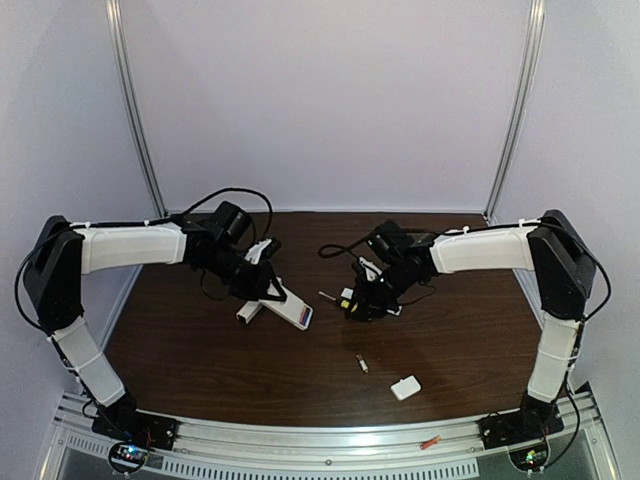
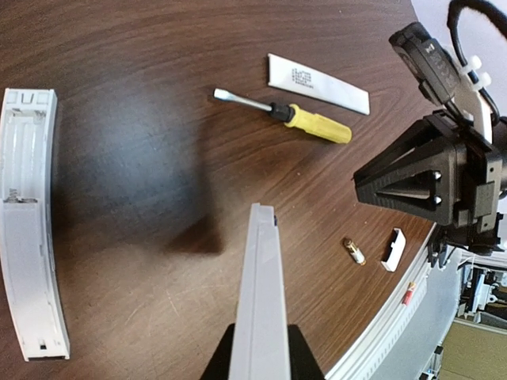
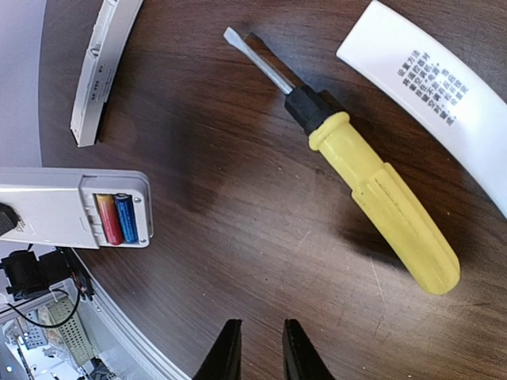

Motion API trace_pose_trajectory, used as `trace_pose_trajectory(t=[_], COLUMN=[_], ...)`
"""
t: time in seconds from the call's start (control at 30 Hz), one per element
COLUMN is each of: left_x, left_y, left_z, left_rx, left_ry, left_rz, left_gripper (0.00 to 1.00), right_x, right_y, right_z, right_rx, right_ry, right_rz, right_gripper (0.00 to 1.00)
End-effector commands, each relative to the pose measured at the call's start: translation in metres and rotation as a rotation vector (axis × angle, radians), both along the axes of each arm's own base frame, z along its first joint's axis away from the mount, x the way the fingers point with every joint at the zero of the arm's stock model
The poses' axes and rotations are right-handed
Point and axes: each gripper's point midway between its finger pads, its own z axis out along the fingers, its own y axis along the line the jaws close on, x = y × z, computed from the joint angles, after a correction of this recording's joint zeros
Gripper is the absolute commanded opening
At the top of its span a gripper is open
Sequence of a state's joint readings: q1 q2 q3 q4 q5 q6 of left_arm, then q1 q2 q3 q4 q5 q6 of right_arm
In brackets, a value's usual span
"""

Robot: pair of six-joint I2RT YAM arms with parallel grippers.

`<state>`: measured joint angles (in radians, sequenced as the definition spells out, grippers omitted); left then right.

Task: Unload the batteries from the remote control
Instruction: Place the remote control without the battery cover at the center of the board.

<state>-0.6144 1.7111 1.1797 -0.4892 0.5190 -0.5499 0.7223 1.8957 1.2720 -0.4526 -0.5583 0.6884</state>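
My left gripper [image 1: 262,283] [image 2: 261,352] is shut on the white remote control [image 1: 290,308] [image 2: 261,293], which it holds edge-on above the table. The remote's [image 3: 55,206] end compartment lies uncovered, with a gold-and-red battery [image 3: 107,219] and a blue battery [image 3: 126,218] side by side in it. One loose battery [image 1: 362,364] [image 2: 354,251] lies on the table near the front. My right gripper [image 1: 362,305] [image 3: 260,356] hovers low over bare wood near the yellow-handled screwdriver [image 3: 372,198] [image 2: 305,120]. Its jaws stand slightly apart with nothing between them.
A small white cover [image 1: 405,388] [image 2: 393,249] lies near the loose battery. A long white shell piece [image 2: 28,237] [image 3: 103,63] lies left of the remote. A white printed strip [image 2: 317,83] [image 3: 444,95] lies beyond the screwdriver. The table's straight front edge and metal rail [image 1: 330,440] are close.
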Motion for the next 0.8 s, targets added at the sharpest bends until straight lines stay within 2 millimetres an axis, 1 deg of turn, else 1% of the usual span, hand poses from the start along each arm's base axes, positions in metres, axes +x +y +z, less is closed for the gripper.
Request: trace_pose_trajectory(t=[0.0,0.1,0.37,0.57,0.77], left_x=[-0.015,-0.022,-0.033,-0.040,-0.045], left_y=[0.000,0.000,0.004,0.003,0.000], left_z=[0.007,0.004,-0.002,-0.009,-0.015], left_rx=[-0.042,-0.060,-0.073,-0.088,-0.112], left_ry=[-0.005,0.012,0.042,0.071,0.094], left_rz=[-0.049,-0.062,-0.069,-0.083,-0.108], left_gripper=[0.00,0.00,0.00,0.00,0.00], right_x=[0.003,0.002,-0.001,-0.006,-0.016], right_y=[-0.007,-0.011,-0.024,-0.037,-0.049], right_z=[0.019,0.024,0.040,0.043,0.047], right_rx=[-0.027,-0.035,-0.070,-0.106,-0.117], right_ry=[-0.056,-0.063,-0.094,-0.105,-0.112], right_rz=[0.003,0.002,-0.004,-0.004,0.000], right_gripper=[0.21,0.24,0.30,0.37,0.44])
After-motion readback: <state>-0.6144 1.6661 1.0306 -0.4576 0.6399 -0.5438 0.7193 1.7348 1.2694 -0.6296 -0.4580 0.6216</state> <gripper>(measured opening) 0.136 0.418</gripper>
